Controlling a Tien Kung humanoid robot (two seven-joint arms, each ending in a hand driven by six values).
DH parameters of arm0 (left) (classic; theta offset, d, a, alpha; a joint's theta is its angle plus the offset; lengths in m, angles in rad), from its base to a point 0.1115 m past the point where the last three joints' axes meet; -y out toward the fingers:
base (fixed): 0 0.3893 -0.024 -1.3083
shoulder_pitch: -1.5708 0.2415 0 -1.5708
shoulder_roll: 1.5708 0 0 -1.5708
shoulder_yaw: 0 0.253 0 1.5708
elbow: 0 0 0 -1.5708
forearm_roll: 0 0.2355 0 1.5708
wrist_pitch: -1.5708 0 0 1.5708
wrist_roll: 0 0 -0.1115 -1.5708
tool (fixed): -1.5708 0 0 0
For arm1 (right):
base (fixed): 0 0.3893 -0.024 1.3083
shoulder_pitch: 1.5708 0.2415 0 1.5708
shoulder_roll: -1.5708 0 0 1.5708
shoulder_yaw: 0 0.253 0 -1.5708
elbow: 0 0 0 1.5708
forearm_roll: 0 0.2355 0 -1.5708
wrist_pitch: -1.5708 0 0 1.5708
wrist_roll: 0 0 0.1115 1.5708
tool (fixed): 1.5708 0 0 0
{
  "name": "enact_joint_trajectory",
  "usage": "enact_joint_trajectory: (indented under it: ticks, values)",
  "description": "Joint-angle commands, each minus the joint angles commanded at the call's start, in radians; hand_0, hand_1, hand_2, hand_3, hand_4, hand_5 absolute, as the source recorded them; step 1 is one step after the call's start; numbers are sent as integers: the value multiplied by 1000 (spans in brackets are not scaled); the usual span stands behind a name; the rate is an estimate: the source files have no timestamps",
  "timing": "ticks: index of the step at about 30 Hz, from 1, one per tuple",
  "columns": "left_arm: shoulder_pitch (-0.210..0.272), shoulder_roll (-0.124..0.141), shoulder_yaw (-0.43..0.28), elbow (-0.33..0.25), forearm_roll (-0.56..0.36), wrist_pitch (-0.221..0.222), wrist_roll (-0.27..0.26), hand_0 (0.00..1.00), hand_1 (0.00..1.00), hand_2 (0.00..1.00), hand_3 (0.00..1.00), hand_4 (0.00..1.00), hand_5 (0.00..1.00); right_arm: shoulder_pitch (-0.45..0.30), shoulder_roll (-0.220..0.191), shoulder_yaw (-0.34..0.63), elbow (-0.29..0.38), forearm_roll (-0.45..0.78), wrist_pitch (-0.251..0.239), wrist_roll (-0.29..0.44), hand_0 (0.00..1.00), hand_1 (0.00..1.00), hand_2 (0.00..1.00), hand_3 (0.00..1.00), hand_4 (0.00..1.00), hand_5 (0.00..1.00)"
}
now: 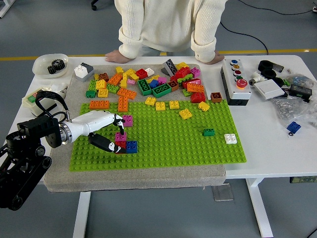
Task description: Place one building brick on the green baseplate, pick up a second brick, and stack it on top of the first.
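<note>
The green baseplate (168, 144) lies on a grey mat. Near its left edge a pink brick (122, 136) sits just behind a red brick (121, 145), with a blue brick (132, 146) right beside them. My left hand (119, 138), white-fingered, comes in from the left and reaches over these bricks. Its index fingertip rests on the pink brick's top and its thumb reaches across the red brick's front. A second pink brick (127, 120) stands just behind the hand. My right arm does not show.
Many loose bricks (148, 82) lie heaped along the mat's far side. A small green brick (208, 132) and a white brick (230, 138) sit at the plate's right. A button box (235, 82) stands further right. The person's hands (113, 54) rest on the far edge.
</note>
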Motion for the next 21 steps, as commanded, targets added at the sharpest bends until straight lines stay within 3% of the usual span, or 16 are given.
enact_joint_trajectory:
  ticks: [21]
  values:
    - [-5, 9, 12, 36, 0, 20, -16, 933, 771, 899, 600, 998, 626, -2, 3, -1, 0, -1, 0, 1, 742, 644, 715, 595, 831, 415]
